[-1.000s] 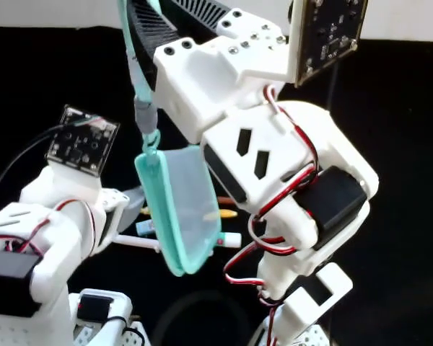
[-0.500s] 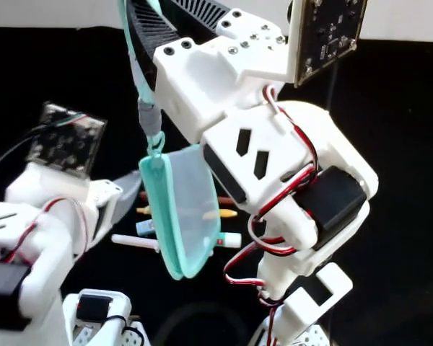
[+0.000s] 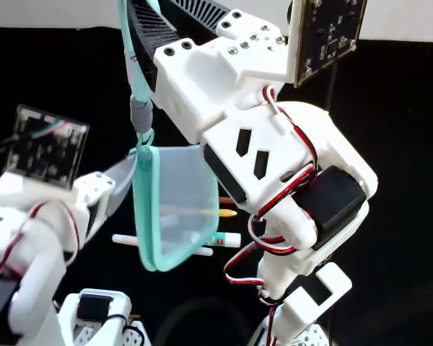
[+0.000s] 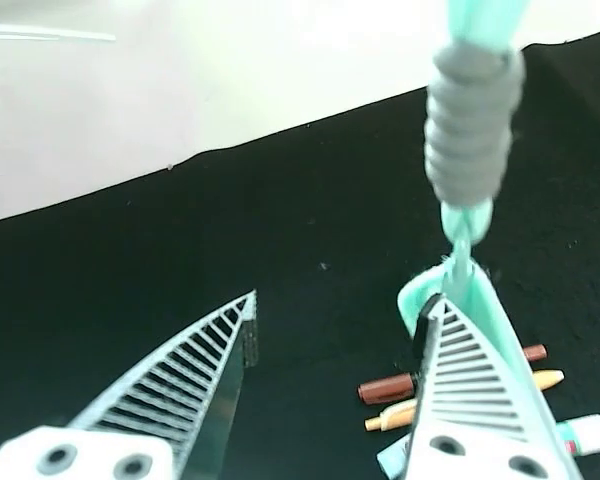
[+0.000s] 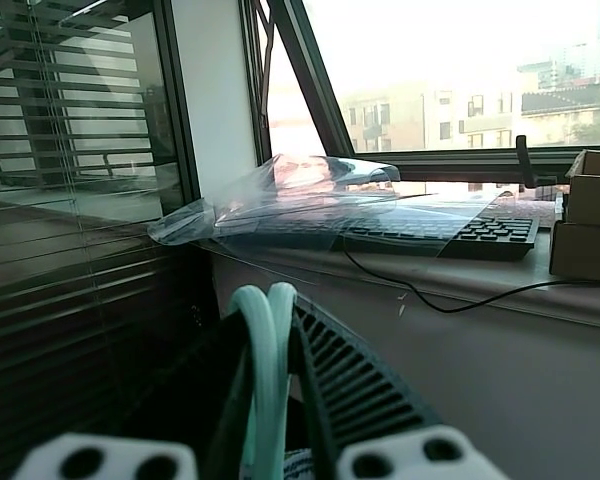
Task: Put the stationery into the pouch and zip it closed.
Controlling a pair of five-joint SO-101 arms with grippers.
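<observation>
Clamps the teal strap (image 3: 128, 50) with the right hand (image 5: 270, 340), dangling the pouch (image 3: 175, 205) mid-frame above the stationery (image 3: 227, 239) on the black surface (image 3: 404, 252). Holds the left hand (image 4: 342, 300) spread apart, one finger at the pouch's rim. Looks light, floppy, apt to swing; best pinched along the stiffer teal edge. No readable writing anywhere.

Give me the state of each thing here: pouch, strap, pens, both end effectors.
pouch: hanging in the air by its strap.
strap: clamped in the right end effector.
pens: lying on the table, outside the pouch.
left end effector: open, at the pouch's edge.
right end effector: shut on the strap.
</observation>
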